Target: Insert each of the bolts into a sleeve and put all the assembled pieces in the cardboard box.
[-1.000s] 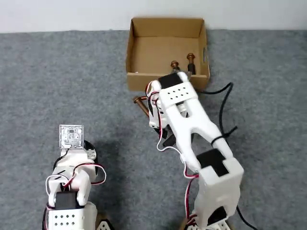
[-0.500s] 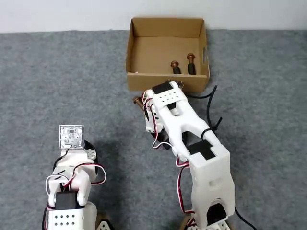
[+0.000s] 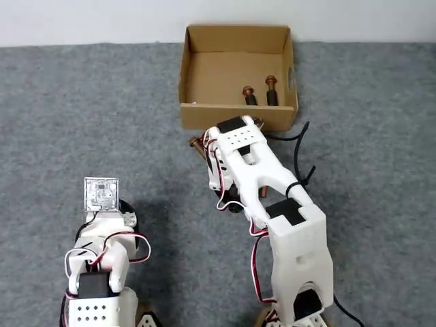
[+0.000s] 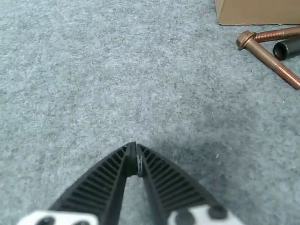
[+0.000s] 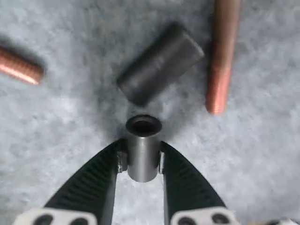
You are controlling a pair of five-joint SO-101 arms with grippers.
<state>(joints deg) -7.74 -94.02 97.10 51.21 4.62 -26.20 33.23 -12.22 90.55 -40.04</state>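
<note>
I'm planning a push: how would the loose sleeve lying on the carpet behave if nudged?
The loose sleeve is a smooth cylinder on its side, so it would probably roll, though the fuzzy carpet likely damps that. It looks like rigid metal, so probably stiff and fairly heavy. The bolt beside it might stop it.

Box [image 3: 204, 116] holds two sleeved bolts [image 3: 271, 90] (loose bolt [image 4: 267, 54] outside).
</note>
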